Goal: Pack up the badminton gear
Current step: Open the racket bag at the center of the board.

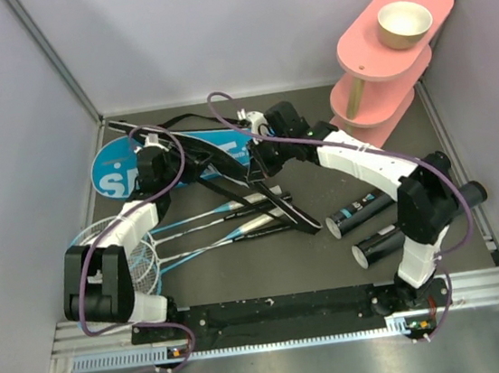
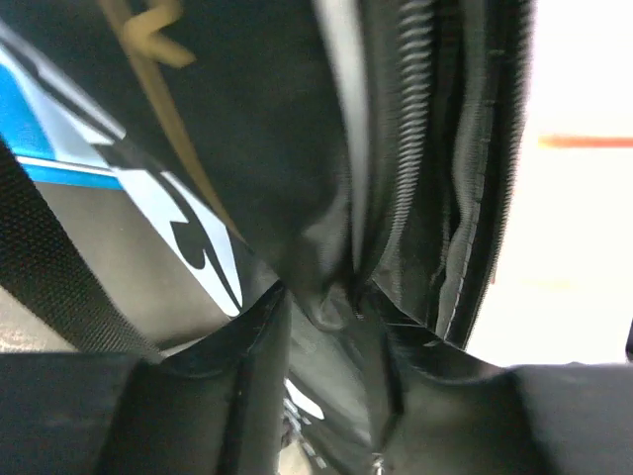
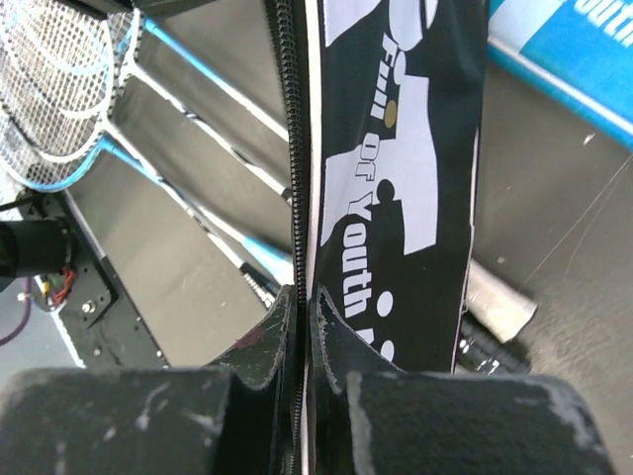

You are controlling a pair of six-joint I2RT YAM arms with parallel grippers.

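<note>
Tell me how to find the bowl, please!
Look at the far right corner of the table, where a pink stand rises in tiers. On its top tier sits the bowl: round and tan with a pale inside, the only thing on the stand and the only bowl in sight.

**Pink stand and bowl in the far right corner**

A pink three-tier stand (image 1: pixel 361 43) rises at the far right corner of the dark surface (image 1: pixel 242 276), its oval tiers stepped and joined by a gold post (image 1: pixel 357 97). A tan round bowl (image 1: pixel 404 24) sits upright on the top tier. Pale grey walls (image 1: pixel 212 27) enclose the surface on three sides.
</note>
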